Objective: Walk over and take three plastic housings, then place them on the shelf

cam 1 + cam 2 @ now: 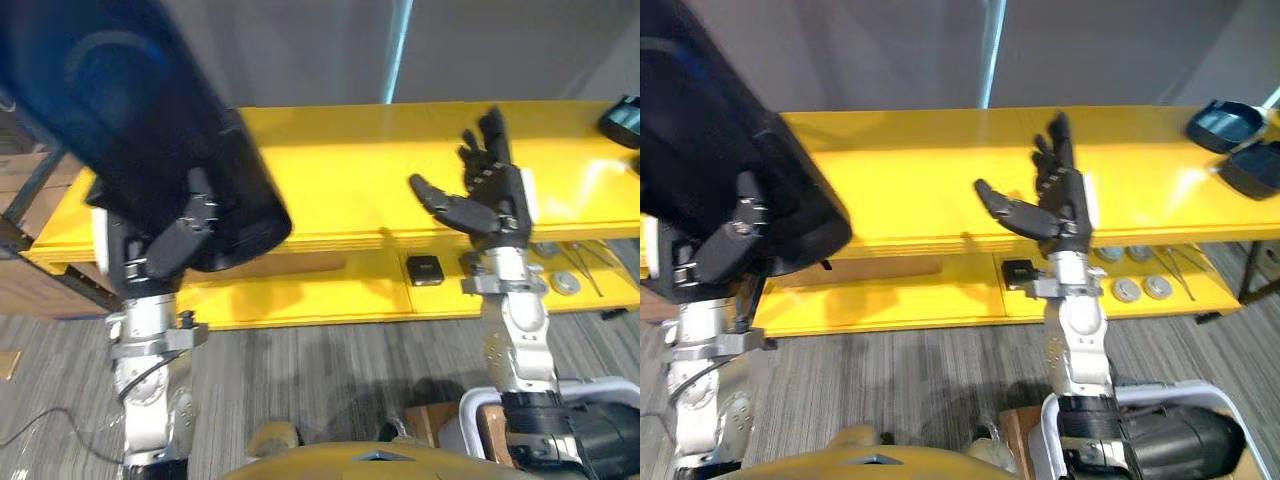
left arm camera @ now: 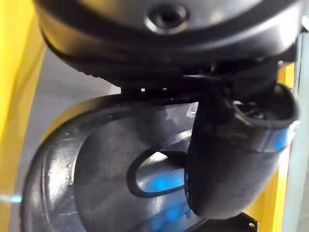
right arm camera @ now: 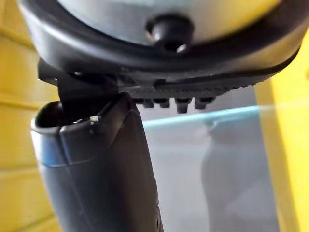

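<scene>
A big black plastic housing (image 1: 120,110) is held up close to my head on the left, and my left hand (image 1: 170,245) is shut on its lower edge. In the left wrist view the thumb (image 2: 227,164) presses on the housing's glossy inner face (image 2: 96,169). My right hand (image 1: 490,195) is open and holds nothing, with its fingers pointing up in front of the yellow shelf's top board (image 1: 340,170). Two more dark housings (image 1: 1220,125) lie at the top board's far right end.
The yellow shelf's lower board (image 1: 330,290) carries a small black box (image 1: 423,269), round metal discs (image 1: 1127,290) and thin tools. A brown wooden crate (image 1: 30,285) stands at the shelf's left end. Grey carpet (image 1: 330,370) lies between me and the shelf.
</scene>
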`<state>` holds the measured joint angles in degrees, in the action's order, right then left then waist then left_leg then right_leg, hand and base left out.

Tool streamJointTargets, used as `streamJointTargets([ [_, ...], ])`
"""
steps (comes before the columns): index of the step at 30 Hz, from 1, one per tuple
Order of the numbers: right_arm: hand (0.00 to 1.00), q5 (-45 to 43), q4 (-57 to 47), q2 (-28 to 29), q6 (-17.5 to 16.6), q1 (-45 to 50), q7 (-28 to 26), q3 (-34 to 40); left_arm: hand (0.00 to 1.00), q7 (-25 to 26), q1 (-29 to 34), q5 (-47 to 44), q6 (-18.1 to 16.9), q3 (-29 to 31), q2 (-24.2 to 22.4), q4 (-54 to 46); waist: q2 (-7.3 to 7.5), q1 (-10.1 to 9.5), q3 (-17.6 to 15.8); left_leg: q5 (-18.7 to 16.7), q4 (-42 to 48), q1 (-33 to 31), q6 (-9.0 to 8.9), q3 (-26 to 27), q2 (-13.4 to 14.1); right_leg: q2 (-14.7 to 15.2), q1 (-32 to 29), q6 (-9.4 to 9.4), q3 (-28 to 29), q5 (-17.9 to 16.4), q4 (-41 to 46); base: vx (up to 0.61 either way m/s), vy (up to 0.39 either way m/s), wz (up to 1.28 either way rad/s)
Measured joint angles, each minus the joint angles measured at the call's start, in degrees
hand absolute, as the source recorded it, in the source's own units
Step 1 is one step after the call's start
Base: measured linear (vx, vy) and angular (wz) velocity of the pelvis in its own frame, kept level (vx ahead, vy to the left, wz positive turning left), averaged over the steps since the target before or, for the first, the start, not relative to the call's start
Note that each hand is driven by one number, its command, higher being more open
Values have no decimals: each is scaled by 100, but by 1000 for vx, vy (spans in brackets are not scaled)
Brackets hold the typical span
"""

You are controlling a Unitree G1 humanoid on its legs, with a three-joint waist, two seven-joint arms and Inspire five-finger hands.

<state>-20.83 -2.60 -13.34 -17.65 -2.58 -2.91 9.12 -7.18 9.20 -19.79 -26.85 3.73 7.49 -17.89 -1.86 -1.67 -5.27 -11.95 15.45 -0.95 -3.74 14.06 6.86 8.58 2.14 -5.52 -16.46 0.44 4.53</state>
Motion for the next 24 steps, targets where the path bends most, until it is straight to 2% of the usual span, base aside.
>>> streamJointTargets([
  [2, 100, 2, -3, 28, -3, 53, 26, 81, 0, -156, -15, 92, 135, -101, 11, 0, -11, 161, 10, 69, -191, 191, 15, 72, -66, 31, 98, -2, 52, 3, -42, 84, 12, -11],
  [6, 100, -8, -110, 69, -4, 247, 42, 156, 0, -180, -36, 249, 252, -97, 44, 26, 38, 230, 41, 101, -393, 374, 28, 345, -117, 22, 102, -26, 297, 127, -246, 30, 36, -36],
  [8, 100, -15, -185, 326, -4, 477, 32, 260, 0, -213, -70, 241, 378, -92, 68, 47, 40, 338, 43, 152, -565, 474, 47, 458, -154, 21, 95, -29, 432, 230, -339, -7, 39, -22],
  [11, 100, -17, -220, 509, -4, 723, -53, 265, 0, -273, -234, 240, 478, -111, 189, 193, 42, 375, 44, 175, -680, 581, 50, 620, -200, 27, 66, -48, 587, 280, -379, -28, 34, -32],
  [15, 100, -52, -285, 527, -2, 917, -470, 259, 0, -270, -1026, 193, 756, -127, 490, 1008, 47, 559, 46, 192, -764, 618, 77, 870, -258, 20, -110, -70, 895, 356, -378, -89, 19, -36],
  [17, 100, -106, -470, 503, 26, 981, -671, 262, 0, -38, -1522, 184, 891, -201, 689, 1707, 46, 754, 44, 191, -755, 579, 80, 1012, -292, 22, -235, -71, 1068, 356, -364, -130, -13, -36],
  [21, 100, -206, -625, 269, 93, 1100, -945, 274, 0, 340, -2283, 136, 1066, -238, 959, 2591, 29, 1020, 24, 170, -585, 264, 106, 1170, -288, 24, -675, -58, 1264, 340, -186, -117, -30, -28],
  [22, 100, -165, -625, 130, 106, 1099, -986, 285, 0, 463, -2595, 14, 1144, -240, 1053, 2857, 9, 1127, -14, 161, -481, 114, 122, 1222, -270, 21, -896, -24, 1357, 312, -16, -135, -40, -23],
  [24, 100, 13, -625, -112, 106, 1071, -1083, 327, 0, 640, -3121, -172, 1221, -238, 1185, 3162, -4, 1205, -240, 152, -335, -11, 137, 1247, -249, 15, -1153, 20, 1447, 268, 267, -108, -29, -24],
])
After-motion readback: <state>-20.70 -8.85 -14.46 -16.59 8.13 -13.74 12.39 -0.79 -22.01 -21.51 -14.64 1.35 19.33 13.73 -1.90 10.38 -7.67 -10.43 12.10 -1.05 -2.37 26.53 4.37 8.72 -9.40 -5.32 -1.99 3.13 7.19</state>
